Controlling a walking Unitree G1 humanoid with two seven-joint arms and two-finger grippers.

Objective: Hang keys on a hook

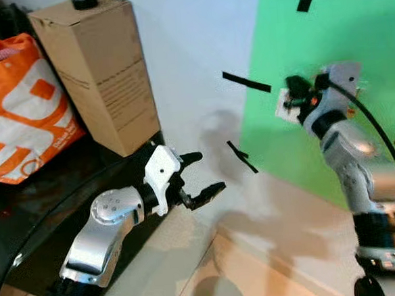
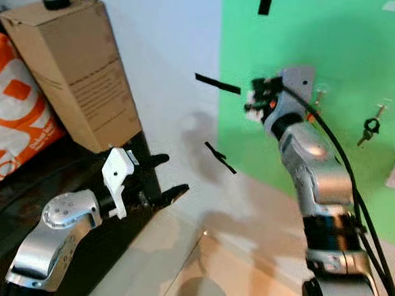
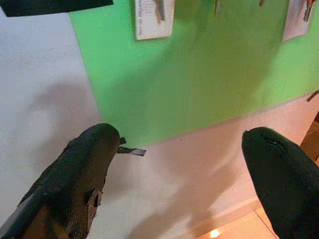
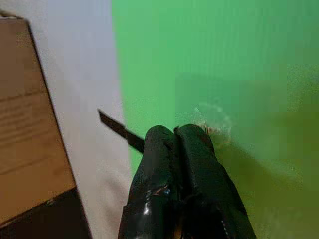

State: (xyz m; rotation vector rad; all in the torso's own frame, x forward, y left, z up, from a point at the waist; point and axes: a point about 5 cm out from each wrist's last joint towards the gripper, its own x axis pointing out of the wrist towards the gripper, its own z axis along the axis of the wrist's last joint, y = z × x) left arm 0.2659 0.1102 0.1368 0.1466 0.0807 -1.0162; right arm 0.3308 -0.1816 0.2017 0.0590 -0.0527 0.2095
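Although small and light, the keys (image 2: 371, 128) are judged stiff, slippery and apt to swing, so a hold is best taken at the ring rather than the blade. They are seen hanging against the green board (image 2: 353, 49), apart from the right gripper (image 4: 179, 133), on its right. Its fingers are pressed together with nothing seen between them, just beside a clear hook (image 4: 213, 119). The left gripper (image 1: 206, 172) is spread wide, lower down by the wall.

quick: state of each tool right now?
Left tool: open, holding nothing, low near the black table.
Right tool: shut, raised against the green panel; nothing visible between its fingers.
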